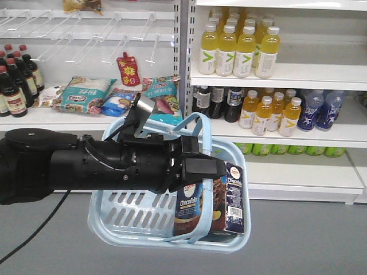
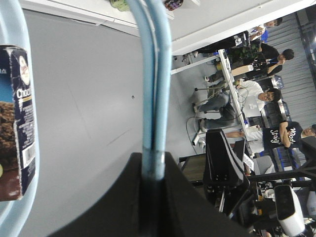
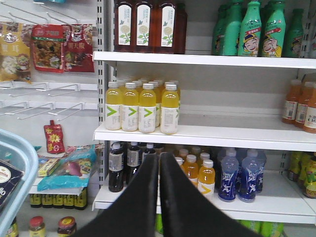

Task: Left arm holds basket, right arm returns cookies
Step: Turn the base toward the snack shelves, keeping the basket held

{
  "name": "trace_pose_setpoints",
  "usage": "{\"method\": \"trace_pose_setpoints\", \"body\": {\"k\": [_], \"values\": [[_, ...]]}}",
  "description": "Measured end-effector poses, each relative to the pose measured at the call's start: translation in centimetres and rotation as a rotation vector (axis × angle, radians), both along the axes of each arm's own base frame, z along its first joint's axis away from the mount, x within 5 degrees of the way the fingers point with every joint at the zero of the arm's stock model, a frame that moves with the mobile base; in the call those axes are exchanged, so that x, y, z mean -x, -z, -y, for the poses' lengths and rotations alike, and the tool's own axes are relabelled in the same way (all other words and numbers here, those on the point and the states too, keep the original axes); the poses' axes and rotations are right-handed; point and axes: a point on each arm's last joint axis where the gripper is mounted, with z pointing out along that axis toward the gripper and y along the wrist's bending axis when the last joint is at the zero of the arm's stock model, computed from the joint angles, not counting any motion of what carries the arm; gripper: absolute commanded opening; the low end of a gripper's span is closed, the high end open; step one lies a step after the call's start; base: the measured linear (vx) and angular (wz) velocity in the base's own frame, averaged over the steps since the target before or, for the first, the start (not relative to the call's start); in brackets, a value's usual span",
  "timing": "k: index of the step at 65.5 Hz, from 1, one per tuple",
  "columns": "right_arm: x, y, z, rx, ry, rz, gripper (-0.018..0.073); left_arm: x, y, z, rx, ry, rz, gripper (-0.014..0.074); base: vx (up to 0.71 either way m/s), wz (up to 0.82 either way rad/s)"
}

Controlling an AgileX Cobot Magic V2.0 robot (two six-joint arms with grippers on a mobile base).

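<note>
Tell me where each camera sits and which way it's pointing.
Front view: set back behind the arms, facing store shelves; the left arm crosses the frame, left claw carrying the basket with the cookies inside.
Left wrist view: rides the left wrist, looks along the claw, shut on the basket's handles, toward floor and seated people.
Right wrist view: rides the right wrist, faces shelved yellow bottles; right claw shut, empty.
Shared: all three show basket and cookies.
</note>
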Motion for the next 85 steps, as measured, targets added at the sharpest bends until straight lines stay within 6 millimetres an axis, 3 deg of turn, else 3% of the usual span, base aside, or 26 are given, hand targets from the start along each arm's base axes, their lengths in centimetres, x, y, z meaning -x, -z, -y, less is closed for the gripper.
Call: {"method": "trace_pose_setpoints", "body": {"k": [16,85], "values": [[0.0,0.0,0.0,0.0,0.0,0.0,-0.0003,-0.04,0.02,-0.02,-0.002,-0.004,0.001,-0.0006,0.33,-0.51],[0.0,0.0,0.0,0.0,0.0,0.0,-0.0003,0.0,0.0,0.0,0.0,0.0,0.0,-0.0006,0.2,-0.84]]}}
